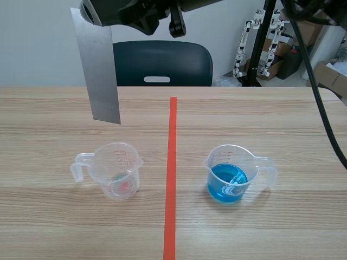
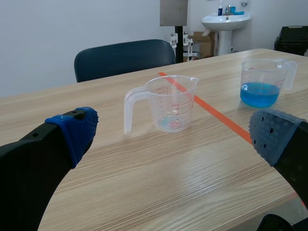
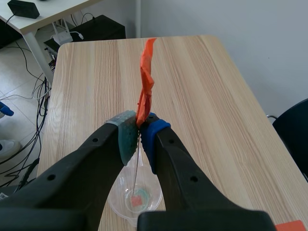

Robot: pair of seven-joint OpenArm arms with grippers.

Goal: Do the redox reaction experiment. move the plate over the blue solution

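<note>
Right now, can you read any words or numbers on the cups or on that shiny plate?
On the clear cup: red measuring marks, too small to read.
On the cup with blue liquid: faint red marks, too blurred to read.
On the metal plate: no writing at all.
Nothing else here shows words or numbers that can be read.

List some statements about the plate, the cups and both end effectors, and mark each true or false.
1. The right end effector is shut on the metal plate. True.
2. The metal plate hangs over the blue solution. False: it hangs above the clear cup, across the tape line from the blue solution.
3. The left end effector is open. True.
4. Both cups hold blue liquid. False: the clear cup shows only a small reddish patch at its bottom.
</note>
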